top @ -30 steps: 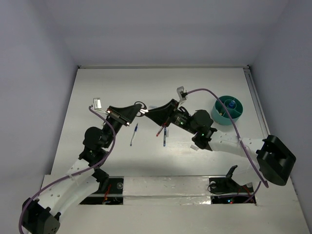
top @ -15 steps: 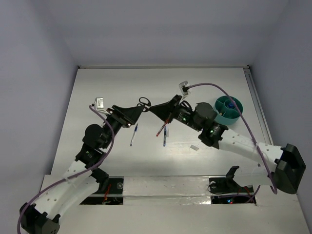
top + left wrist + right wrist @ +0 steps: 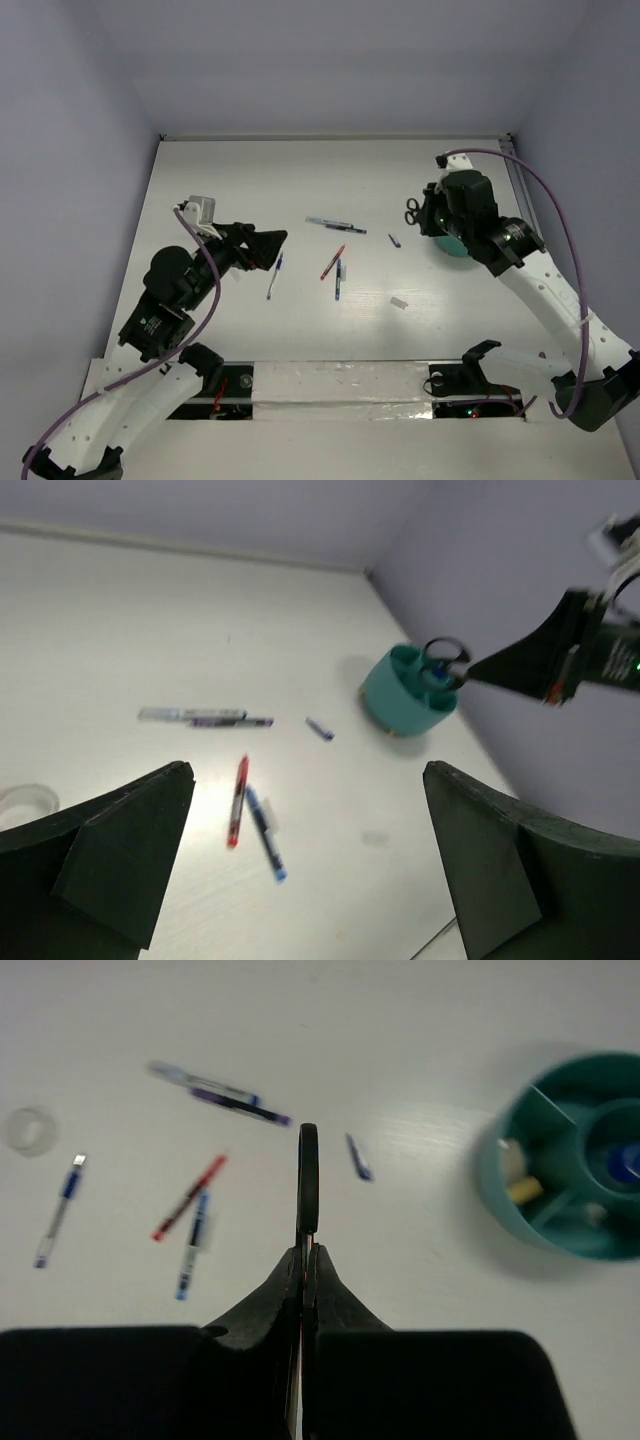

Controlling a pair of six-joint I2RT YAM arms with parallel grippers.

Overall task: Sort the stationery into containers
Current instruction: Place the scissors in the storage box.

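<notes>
On the left, the left gripper (image 3: 266, 249) hangs high over the table (image 3: 220, 180) with its jaws spread wide and nothing between them. From above it appears beside a blue pen (image 3: 273, 277), and its own camera catches a white ring (image 3: 25, 805) at the edge of view. My guess is that it stands open because it is free for the next pick-up.

Across the middle the unsorted stationery lies flat and scattered. A red pen (image 3: 332, 262) lies beside a second blue pen (image 3: 339, 281), with a dark pen (image 3: 335, 225) farther back. A tiny cap (image 3: 394, 241) and a small white eraser (image 3: 399, 302) lie towards the right.

On the right, the right gripper (image 3: 426, 213) is clamped tight on the black-handled scissors (image 3: 413, 210). It carries them in the air just beside the teal tub (image 3: 452, 246), handle loops sticking out ahead of the fingers. That hold looks meant for lowering them into a compartment. They are not in it yet, and in the wrist view the tub sits off to one side of them.
</notes>
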